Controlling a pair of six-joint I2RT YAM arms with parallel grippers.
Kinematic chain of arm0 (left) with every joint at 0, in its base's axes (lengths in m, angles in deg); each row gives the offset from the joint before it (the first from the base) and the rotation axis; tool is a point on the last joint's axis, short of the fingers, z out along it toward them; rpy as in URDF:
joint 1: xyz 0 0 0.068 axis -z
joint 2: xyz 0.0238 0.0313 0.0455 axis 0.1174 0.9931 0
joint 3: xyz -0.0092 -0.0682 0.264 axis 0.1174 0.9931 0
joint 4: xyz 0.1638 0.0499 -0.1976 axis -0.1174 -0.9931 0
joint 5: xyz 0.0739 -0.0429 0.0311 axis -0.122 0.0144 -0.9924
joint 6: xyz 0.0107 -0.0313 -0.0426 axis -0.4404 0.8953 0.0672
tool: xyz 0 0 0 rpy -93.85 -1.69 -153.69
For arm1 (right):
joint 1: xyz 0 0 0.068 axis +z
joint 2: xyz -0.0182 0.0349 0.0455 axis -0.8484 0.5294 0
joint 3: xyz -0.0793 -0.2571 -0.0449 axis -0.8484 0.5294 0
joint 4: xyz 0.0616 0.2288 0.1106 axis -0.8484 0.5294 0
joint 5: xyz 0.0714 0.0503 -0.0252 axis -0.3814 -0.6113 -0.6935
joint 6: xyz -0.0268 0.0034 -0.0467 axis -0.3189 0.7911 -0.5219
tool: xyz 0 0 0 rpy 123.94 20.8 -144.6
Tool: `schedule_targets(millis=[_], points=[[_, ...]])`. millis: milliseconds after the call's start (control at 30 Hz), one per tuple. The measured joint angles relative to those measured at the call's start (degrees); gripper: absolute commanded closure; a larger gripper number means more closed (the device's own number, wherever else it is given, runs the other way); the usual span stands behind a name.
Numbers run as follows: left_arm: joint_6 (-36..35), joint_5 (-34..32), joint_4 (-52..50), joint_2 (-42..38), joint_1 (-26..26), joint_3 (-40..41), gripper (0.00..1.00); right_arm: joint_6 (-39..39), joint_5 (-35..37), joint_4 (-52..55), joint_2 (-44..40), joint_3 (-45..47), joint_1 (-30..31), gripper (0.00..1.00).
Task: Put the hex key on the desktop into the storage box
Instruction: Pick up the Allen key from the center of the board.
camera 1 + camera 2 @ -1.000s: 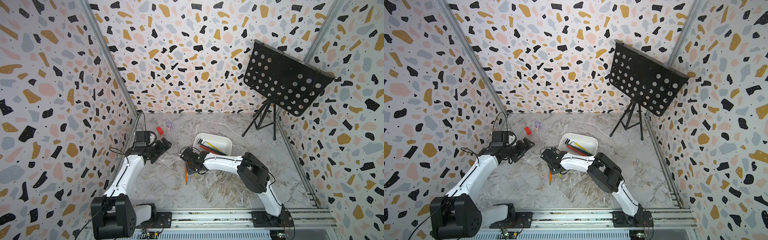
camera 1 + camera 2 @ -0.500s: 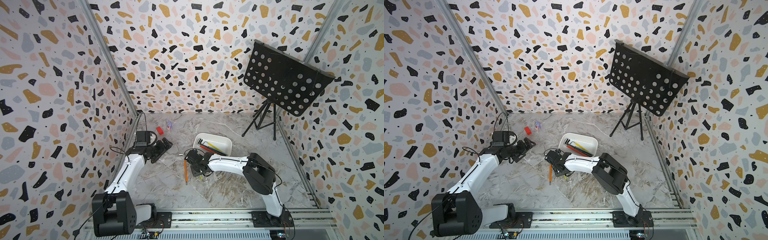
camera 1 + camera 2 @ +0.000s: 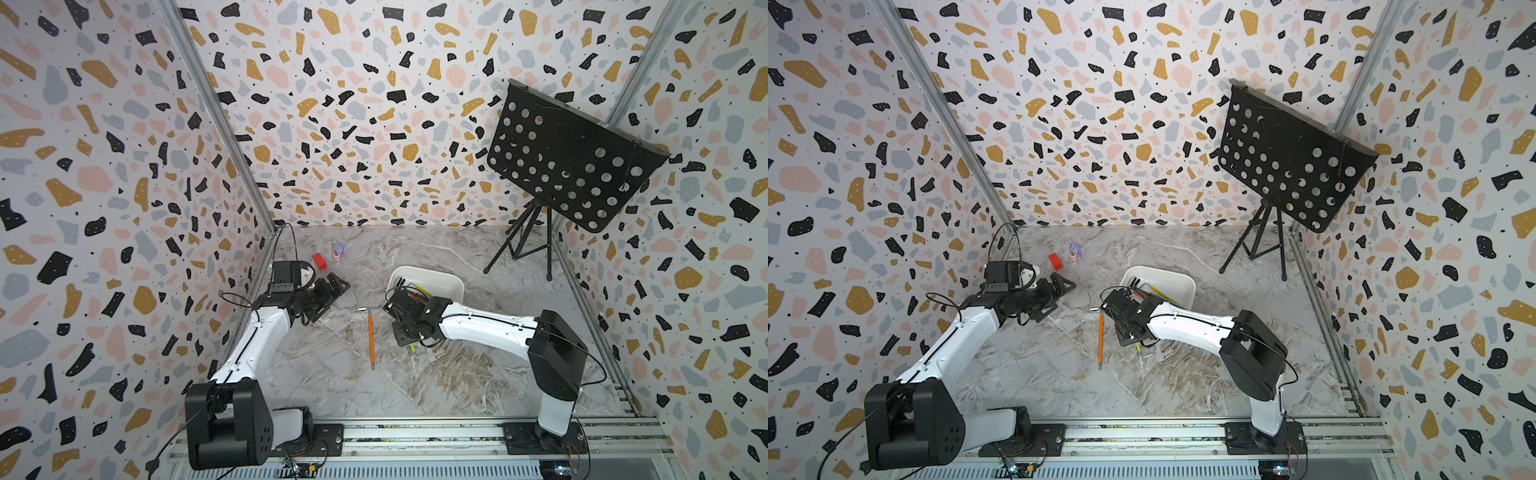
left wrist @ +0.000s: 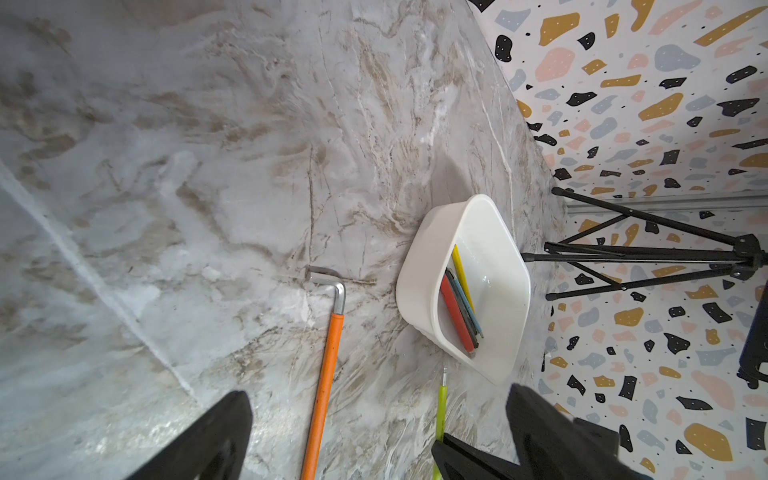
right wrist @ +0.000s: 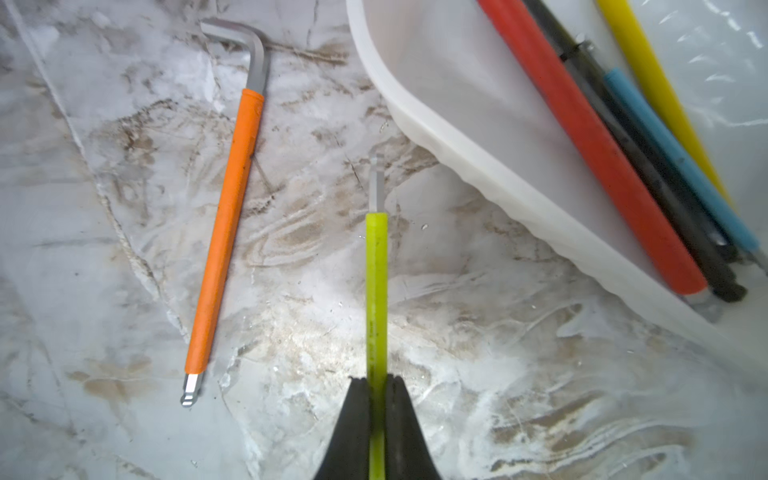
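R gripper [image 5: 377,380] is clamped on the green hex key [image 5: 376,291], near the box [image 5: 457,124] but not in yet. Orange hex key [image 5: 226,232] lies on the tabletop [image 5: 124,291], so 2 left to go. Other keys [image 5: 590,137] are in the box. L gripper [image 4: 378,392] has its fingers apart, w/ nothing in it.

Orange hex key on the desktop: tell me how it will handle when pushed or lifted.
The orange hex key looks like a stiff steel bar, so probably no flex. Its bent end lies flat on the desktop, so it should slide or pivot rather than roll.
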Motion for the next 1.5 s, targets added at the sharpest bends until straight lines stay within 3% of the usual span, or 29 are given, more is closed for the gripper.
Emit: schedule_targets(millis=[567,1000,1500], points=[[-3.4,0.9,1.5,-3.2,11.8,0.0,0.00,-6.0,-2.4,0.3,-9.2,2.4,-8.0,1.00],[-5.8,2.2,3.3,-3.1,13.8,-5.3,0.00,-15.3,-6.7,1.2,-9.0,-3.3,-15.5,1.00],[-5.5,2.9,4.4,11.8,15.7,-16.6,0.00,-22.5,-8.4,1.6,-0.7,-12.2,-18.7,1.00]])
